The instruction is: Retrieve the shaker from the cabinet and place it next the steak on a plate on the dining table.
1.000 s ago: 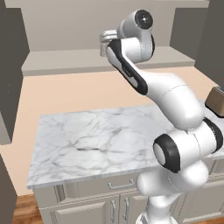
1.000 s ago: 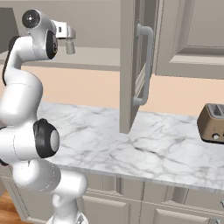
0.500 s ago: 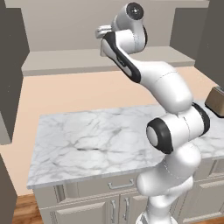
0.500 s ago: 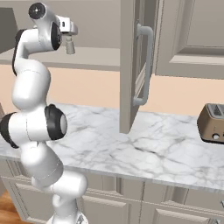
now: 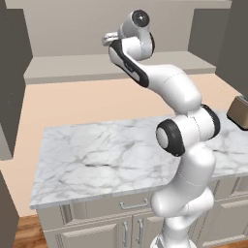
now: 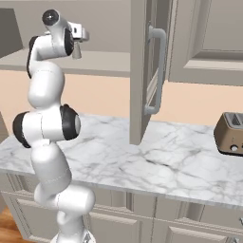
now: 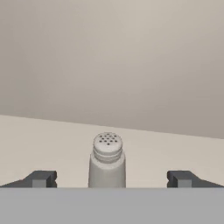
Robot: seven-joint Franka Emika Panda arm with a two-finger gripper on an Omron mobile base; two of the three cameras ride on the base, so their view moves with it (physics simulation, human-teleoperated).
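Grey metal shaker [image 7: 107, 161] stands upright on the pale cabinet [image 7: 131, 144] shelf, at 6 o'clock in the hand view, centred between the two dark fingertips [image 7: 41, 178]. The gripper [image 7: 110, 179] is spread wide, holding nothing; clear gaps separate each tip from the shaker. In the base views the gripper [image 6: 79, 42] is raised at shelf height above the marble counter [image 5: 106, 160].

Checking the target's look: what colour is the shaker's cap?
Pale grey-white with small dark holes, on the shaker; clearest in the hand view.
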